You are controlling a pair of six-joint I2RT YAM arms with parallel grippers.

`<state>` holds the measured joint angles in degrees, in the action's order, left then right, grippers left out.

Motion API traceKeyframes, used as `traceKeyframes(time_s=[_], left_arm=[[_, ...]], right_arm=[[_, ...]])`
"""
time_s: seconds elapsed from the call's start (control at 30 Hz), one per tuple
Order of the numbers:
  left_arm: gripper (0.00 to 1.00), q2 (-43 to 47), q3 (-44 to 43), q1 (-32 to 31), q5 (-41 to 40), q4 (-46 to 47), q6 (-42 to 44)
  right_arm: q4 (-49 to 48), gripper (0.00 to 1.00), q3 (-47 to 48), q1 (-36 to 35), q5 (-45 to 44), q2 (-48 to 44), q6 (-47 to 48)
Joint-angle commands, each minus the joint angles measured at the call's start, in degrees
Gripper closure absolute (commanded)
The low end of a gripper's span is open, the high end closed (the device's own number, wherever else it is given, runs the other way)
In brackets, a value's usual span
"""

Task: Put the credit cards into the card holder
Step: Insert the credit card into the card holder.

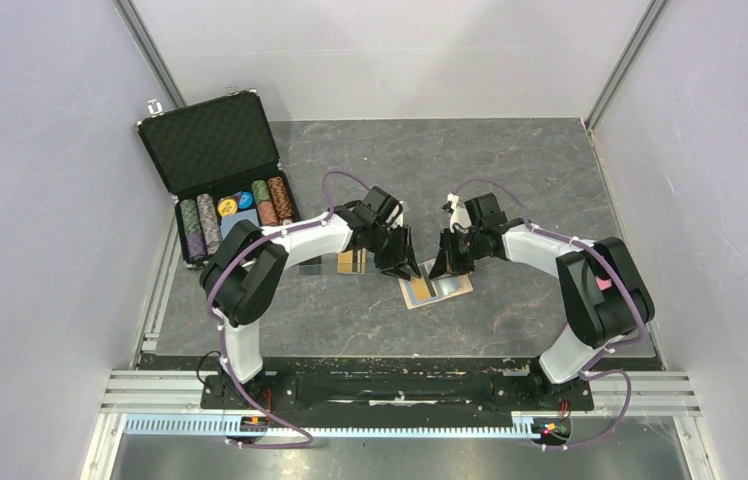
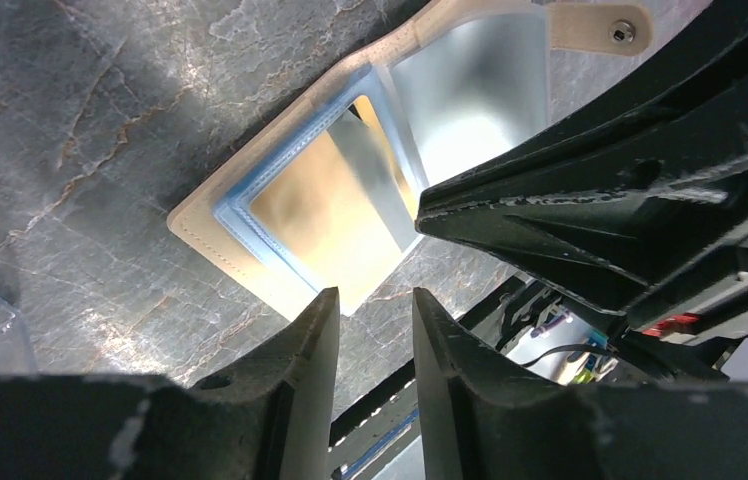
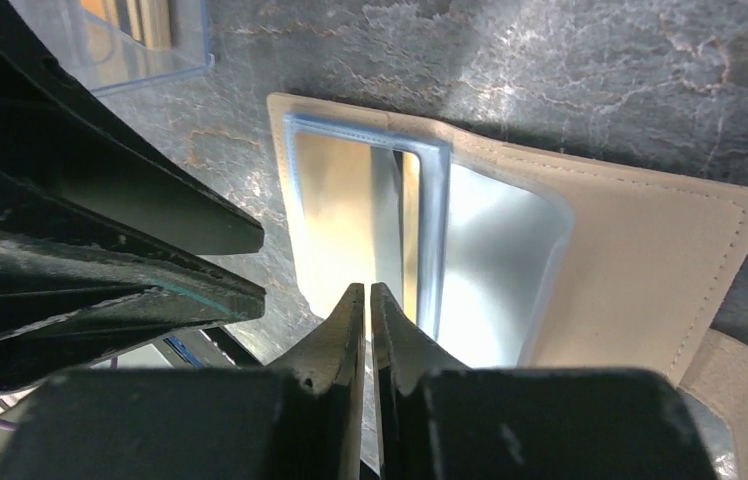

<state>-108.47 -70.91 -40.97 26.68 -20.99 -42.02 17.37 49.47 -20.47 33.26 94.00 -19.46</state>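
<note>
The tan card holder (image 1: 447,287) lies open on the table between my two grippers. In the left wrist view its blue-trimmed clear pocket (image 2: 240,215) holds a gold-orange card (image 2: 325,215), and the snap tab (image 2: 600,25) points away. The same card shows in the right wrist view (image 3: 335,220), inside the holder (image 3: 650,260). My left gripper (image 2: 375,300) is open by a narrow gap and empty, just off the holder's near edge. My right gripper (image 3: 366,292) is shut and empty, its tips over the pocket's edge. I cannot pick out the black card.
A clear plastic sleeve (image 1: 348,262) with something gold in it lies left of the holder, also in the right wrist view (image 3: 140,45). An open black foam-lined case (image 1: 212,150) with poker chips (image 1: 235,212) stands at the back left. Grey walls enclose the table.
</note>
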Motion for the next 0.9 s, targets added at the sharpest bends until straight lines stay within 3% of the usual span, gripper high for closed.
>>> traceKeyframes(time_s=[0.0,0.2,0.6,0.87], left_arm=[[0.58,-1.1,0.4,0.0,0.8,1.7,-2.4],[0.54,-1.9,0.9,-0.1,-1.1,0.1,-1.1],[0.58,-5.4,-0.3,-0.4,0.7,2.3,-1.4],[0.71,-5.2,-1.9,-0.9,1.7,3.7,-1.6]], right_arm=[[-2.7,0.95,-2.1,0.0,0.7,2.0,0.8],[-1.9,0.97,-2.8,-0.1,-1.2,3.9,2.4],[-2.1,1.0,-3.4,0.0,-1.8,5.0,2.6],[-2.5,1.0,-3.3,0.0,-0.7,5.1,2.1]])
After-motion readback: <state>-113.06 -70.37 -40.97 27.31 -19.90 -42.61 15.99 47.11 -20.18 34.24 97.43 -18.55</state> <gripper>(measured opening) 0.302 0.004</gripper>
